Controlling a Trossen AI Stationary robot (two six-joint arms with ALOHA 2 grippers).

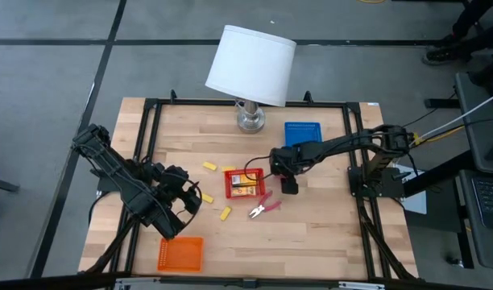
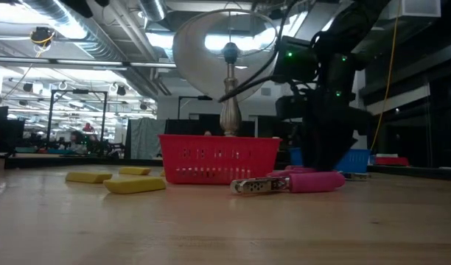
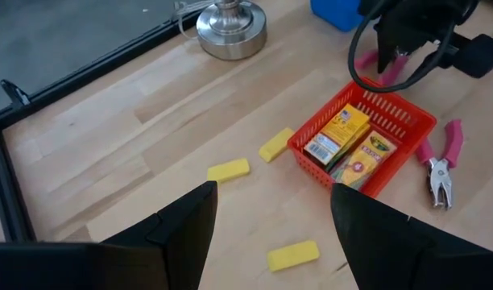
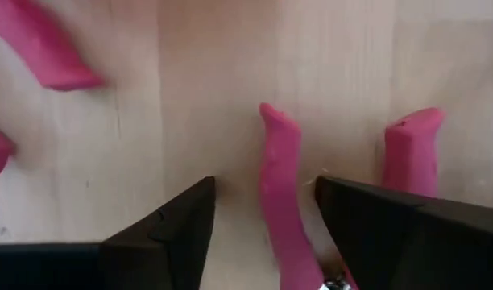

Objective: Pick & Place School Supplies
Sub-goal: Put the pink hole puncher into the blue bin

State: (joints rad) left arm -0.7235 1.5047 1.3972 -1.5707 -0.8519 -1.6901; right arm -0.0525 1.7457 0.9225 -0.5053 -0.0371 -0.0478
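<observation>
Right gripper, fingers open, straddles one pink handle of a metal tool lying on the table right of the red tray; stiff, likely slick, so grip mid-handle.

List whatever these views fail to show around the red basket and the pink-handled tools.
- Second pink-handled tool: high view, mostly under the right tool.
- Red basket contents: low view, wall hides them; left wrist view shows crayon boxes.
- Pink handles: right wrist view, cut off by edges.
</observation>
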